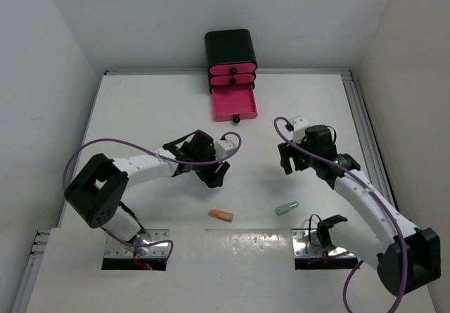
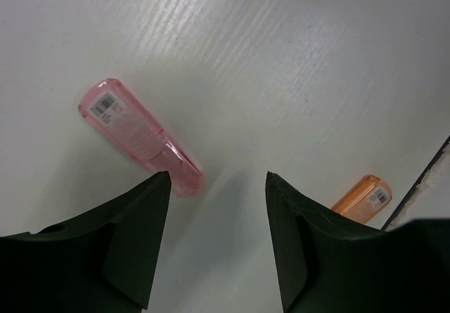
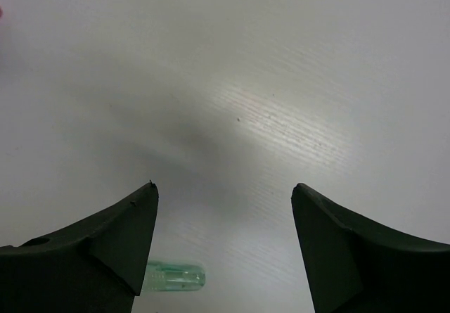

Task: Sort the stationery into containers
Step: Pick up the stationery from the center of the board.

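A pink stick (image 2: 139, 136) lies on the white table just beyond my left fingertip; it is hidden under the arm in the top view. An orange stick (image 1: 221, 215) lies near the front and also shows in the left wrist view (image 2: 363, 198). A green stick (image 1: 287, 207) lies to its right and also shows in the right wrist view (image 3: 174, 278). My left gripper (image 1: 213, 174) (image 2: 218, 179) is open and empty, low over the table. My right gripper (image 1: 290, 161) (image 3: 225, 186) is open and empty. The black box of pink drawers (image 1: 230, 58) stands at the back, with its bottom drawer (image 1: 234, 103) pulled open.
Purple cables (image 1: 112, 144) loop off both arms. White walls close in the table on the left, back and right. A raised rail (image 1: 362, 126) runs along the right edge. The arm base plates (image 1: 137, 251) sit at the near edge.
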`<act>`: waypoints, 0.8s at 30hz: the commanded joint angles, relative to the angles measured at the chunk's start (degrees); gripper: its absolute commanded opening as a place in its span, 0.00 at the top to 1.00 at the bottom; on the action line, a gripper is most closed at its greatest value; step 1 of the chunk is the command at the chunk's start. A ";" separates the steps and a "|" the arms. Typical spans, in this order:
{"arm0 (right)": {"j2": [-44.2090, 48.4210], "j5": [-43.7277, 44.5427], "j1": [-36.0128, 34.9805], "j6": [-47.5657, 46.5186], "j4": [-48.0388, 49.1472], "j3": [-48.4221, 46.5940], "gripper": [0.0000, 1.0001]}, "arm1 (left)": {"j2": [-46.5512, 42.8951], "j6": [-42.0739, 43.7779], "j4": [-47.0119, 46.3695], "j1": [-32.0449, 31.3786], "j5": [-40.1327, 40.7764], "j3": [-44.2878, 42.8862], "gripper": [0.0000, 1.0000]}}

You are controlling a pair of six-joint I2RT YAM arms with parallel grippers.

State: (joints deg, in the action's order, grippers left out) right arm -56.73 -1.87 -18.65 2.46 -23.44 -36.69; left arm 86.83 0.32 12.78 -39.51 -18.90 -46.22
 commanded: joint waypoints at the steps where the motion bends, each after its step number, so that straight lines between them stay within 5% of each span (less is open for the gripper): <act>1: 2.32 1.25 1.25 0.62 -3.89 0.39 0.24 | 1.76 -3.74 -2.40 -1.54 2.20 -1.16 0.37; 10: 5.93 1.08 2.57 -0.08 -4.95 2.14 0.22 | 8.79 -6.29 1.20 -2.24 15.99 -6.69 0.44; 20: 8.04 -0.94 2.92 -2.02 -4.59 5.04 0.22 | 14.07 -6.38 1.90 -1.01 17.85 -10.12 0.52; 24: 8.47 -5.33 3.01 -11.76 -6.00 6.45 0.28 | 15.74 -2.88 1.73 1.27 16.00 -13.19 0.74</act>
State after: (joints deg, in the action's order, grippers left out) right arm -49.06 -3.42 -15.88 -2.59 -29.08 -31.24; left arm 101.23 -4.47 14.09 -40.05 -2.04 -57.60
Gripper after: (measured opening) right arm 0.737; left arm 0.311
